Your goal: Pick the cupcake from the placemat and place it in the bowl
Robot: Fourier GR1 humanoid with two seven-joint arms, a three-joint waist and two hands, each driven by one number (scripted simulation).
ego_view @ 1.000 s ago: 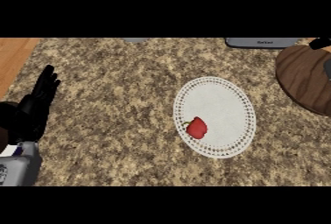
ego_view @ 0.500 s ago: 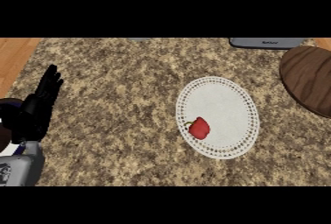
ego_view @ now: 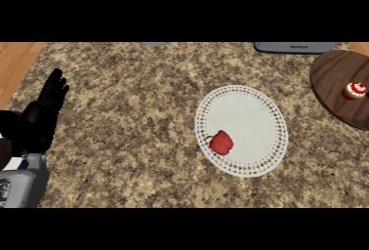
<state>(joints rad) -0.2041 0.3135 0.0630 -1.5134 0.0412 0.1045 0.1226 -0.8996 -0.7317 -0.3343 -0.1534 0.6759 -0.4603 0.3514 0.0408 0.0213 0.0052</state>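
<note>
Only one hand is seen clearly, at the left edge of the frame: the left hand (ego_view: 39, 117), black, held open with its fingers (ego_view: 54, 88) straight and pointed up toward the upper left of the frame. The fingers are kept close together, and nothing is held in them. Below the hand, the grey forearm (ego_view: 22, 185) is seen entering from the lower left corner. The hand is at rest. Only a fingertip of the right hand is shown, at the right edge of the frame.
</note>
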